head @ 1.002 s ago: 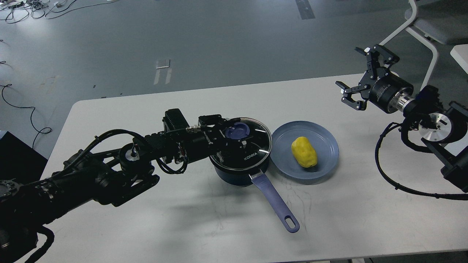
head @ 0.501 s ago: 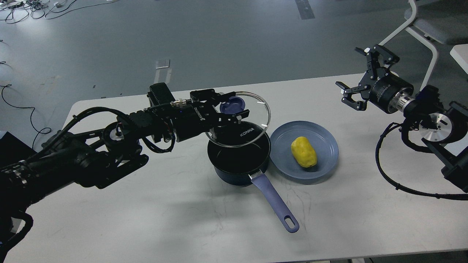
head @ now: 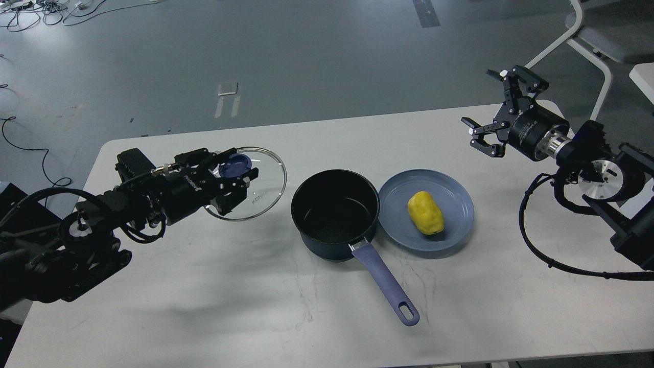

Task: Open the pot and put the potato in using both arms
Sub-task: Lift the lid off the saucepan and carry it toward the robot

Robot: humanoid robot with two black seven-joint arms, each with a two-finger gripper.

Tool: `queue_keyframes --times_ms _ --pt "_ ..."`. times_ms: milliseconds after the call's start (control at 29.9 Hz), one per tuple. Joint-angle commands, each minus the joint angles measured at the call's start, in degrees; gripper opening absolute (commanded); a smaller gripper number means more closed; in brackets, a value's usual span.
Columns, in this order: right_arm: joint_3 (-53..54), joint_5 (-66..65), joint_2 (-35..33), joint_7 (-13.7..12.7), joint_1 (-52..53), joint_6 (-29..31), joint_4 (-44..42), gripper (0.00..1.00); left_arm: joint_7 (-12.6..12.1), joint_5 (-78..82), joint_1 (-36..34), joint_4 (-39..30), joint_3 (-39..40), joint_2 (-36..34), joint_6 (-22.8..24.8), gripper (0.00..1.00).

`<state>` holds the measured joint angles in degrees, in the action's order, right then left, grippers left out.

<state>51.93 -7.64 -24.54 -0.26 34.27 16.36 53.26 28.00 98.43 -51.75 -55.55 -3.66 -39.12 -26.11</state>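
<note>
**Lid off, pot open, potato on the plate**

Our left gripper point(head: 236, 175) is clamped on the blue knob of the glass lid point(head: 260, 188). The lid hangs tilted, left of the pot point(head: 334, 214) and clear of it; can't tell if its low edge touches the table point(head: 255, 306).

Pot sits uncovered mid-table, dark inside, nothing in it. Its blue handle point(head: 386, 283) points toward us and to the right.

Potato point(head: 425, 212) lies on the blue plate point(head: 403, 191), at about the plate's centre. The plate is just beside the pot on its right, rims touching or nearly so; can't tell which.

Our right gripper point(head: 490, 110) is up over the far right corner of the table, fingers spread wide, holding nothing, well apart from the potato. A white chair frame point(head: 592, 61) stands behind it on the floor.
</note>
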Motion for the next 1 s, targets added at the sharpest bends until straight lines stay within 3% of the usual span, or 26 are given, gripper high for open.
queue_keyframes --times_ms 0,267,768,969 --pt "-0.08 -0.71 0.02 0.00 0.19 -0.01 0.01 1.00 0.00 0.00 3.14 2.99 -0.21 0.71 -1.89 0.46" --pt "-0.78 -0.98 -0.07 0.00 0.19 -0.10 0.01 1.00 0.00 -1.75 7.71 9.76 -0.30 3.00 -1.89 0.47" --pt "-1.13 -0.98 -0.69 0.00 0.01 -0.10 0.09 1.00 0.00 -1.84 9.30 10.55 -0.30 5.90 -1.89 0.57" --pt "-1.04 -0.98 -0.69 0.00 0.01 -0.10 0.09 1.00 0.00 -1.84 9.38 11.69 -0.30 7.75 -1.89 0.73"
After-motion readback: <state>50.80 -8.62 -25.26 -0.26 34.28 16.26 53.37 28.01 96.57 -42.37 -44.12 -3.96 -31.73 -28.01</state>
